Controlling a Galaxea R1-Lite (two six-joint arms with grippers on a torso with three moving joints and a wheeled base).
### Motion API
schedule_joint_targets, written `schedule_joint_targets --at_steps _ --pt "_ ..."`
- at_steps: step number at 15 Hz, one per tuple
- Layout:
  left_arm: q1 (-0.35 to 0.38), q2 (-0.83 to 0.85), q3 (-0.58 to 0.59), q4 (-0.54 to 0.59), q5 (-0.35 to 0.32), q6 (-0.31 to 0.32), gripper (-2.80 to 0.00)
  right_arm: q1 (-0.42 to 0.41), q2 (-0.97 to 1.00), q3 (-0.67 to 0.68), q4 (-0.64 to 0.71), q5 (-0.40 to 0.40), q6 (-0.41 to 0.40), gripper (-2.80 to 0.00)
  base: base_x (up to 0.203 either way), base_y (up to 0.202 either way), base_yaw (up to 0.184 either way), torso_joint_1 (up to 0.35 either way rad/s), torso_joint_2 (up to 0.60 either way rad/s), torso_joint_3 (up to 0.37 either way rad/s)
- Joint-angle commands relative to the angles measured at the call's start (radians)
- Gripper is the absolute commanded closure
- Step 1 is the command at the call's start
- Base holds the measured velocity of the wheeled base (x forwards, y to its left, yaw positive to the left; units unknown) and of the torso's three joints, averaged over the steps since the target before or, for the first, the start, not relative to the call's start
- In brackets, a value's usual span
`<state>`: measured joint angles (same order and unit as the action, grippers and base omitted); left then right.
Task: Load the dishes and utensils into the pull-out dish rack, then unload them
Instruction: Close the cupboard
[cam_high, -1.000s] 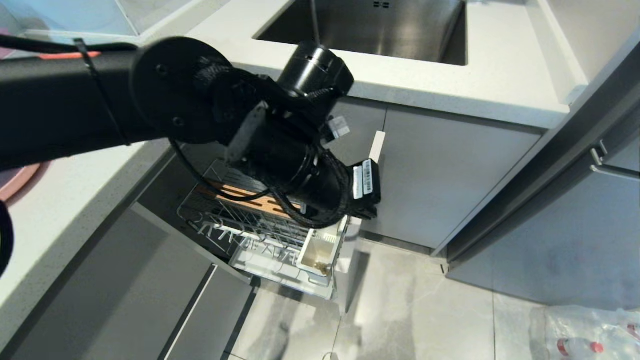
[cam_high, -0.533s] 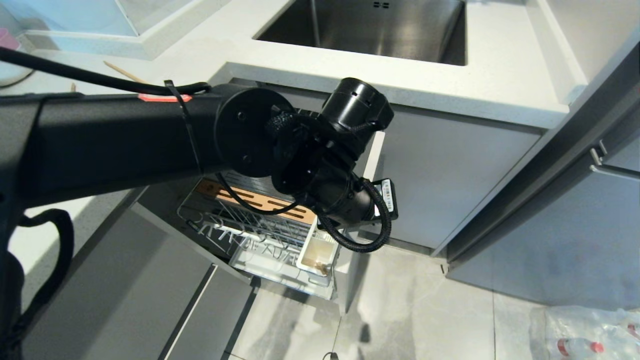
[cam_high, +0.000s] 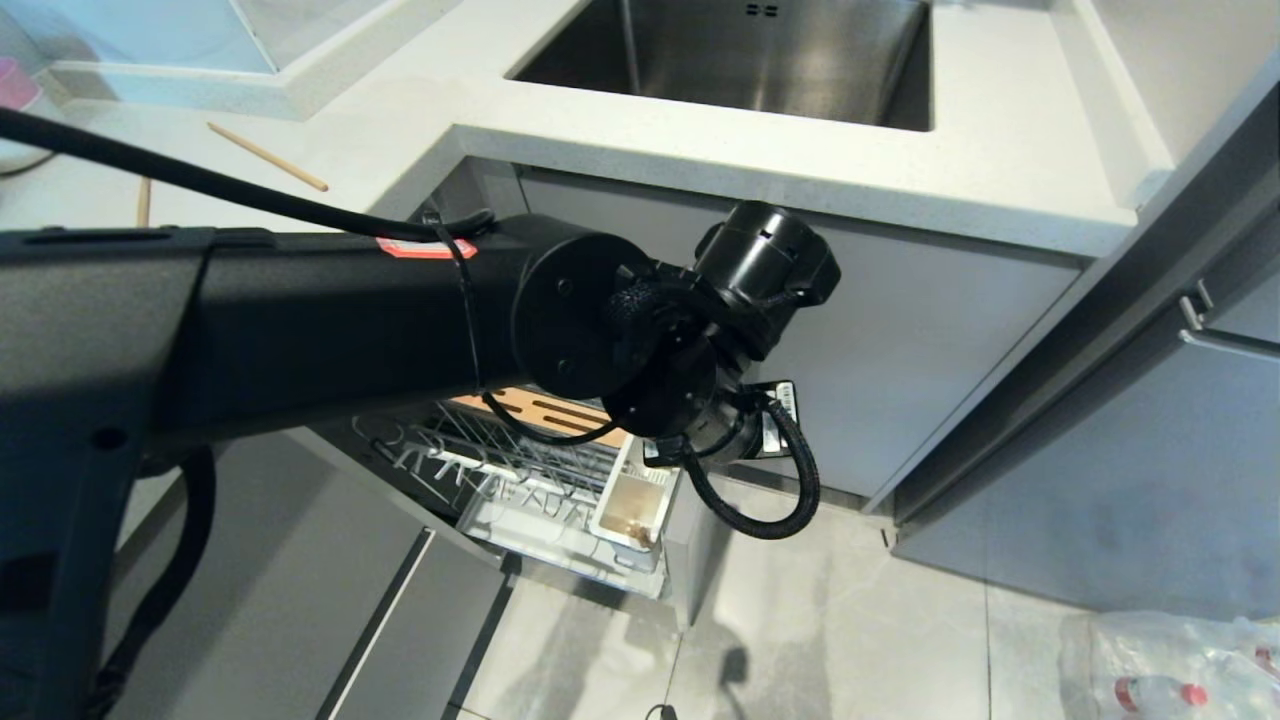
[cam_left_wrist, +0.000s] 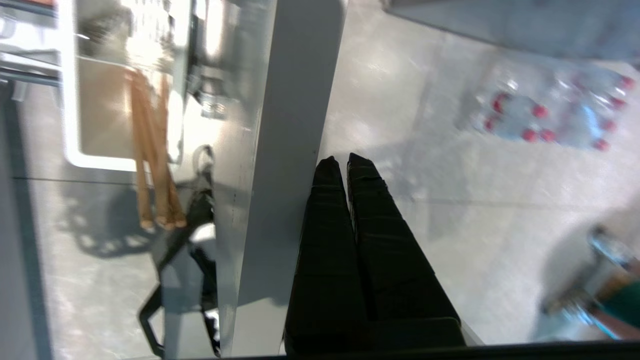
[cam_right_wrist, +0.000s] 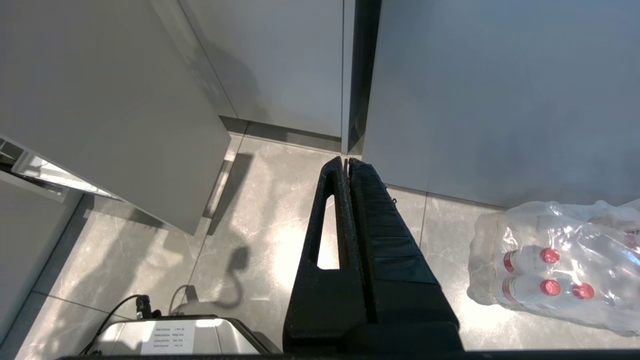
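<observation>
— Below the counter (cam_high: 700, 150), what do we see that differs from a second ago?

— Our left arm (cam_high: 300, 320) has swung across toward the right and lower in the head view. It now covers more of the rack (cam_high: 520, 480), and the counter to the left has come clear, where two chopsticks (cam_high: 268, 157) lie bare. The rack itself has not shifted; it is pulled out, with its wooden strip (cam_high: 520, 408) and the caddy (cam_high: 632, 505) showing.

— And the left gripper (cam_left_wrist: 345, 162)?

— Its fingers are pressed together and hold nothing. We see it beside the rack's grey front panel (cam_left_wrist: 295, 100), tips near the panel's edge, with floor beyond. More chopsticks (cam_left_wrist: 150, 165) stand in the caddy, seen from the wrist.

— The right gripper (cam_right_wrist: 346, 161)?

— Fingers pressed together too, empty, hanging over the floor (cam_right_wrist: 260, 210) near a pack of bottles (cam_right_wrist: 555, 260).

— Any writing we can read?

— A white barcode label (cam_high: 772, 420) on the left wrist and a red tag (cam_high: 412, 248) on the forearm, but we cannot read either. A label on a grey box (cam_right_wrist: 175, 340) in the right wrist view is also illegible.

— The plate, bowl, spoon?

— We cannot find them.
</observation>
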<state>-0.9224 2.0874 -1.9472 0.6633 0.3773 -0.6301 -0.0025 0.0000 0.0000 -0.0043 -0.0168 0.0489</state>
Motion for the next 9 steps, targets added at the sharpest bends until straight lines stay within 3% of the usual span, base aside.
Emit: schedule_joint_targets --at_steps 1,9 --pt "-0.001 0.013 0.001 0.004 0.045 -0.003 0.0 -0.001 0.0 0.0 0.0 0.0 0.0 0.0 0.0 0.0 0.0 0.0 0.0 0.0" --pt "0.021 0.042 0.0 0.0 0.327 0.027 0.0 -0.001 0.0 0.0 0.0 0.0 0.0 0.0 0.0 0.0 0.0 0.0 0.0 0.0"
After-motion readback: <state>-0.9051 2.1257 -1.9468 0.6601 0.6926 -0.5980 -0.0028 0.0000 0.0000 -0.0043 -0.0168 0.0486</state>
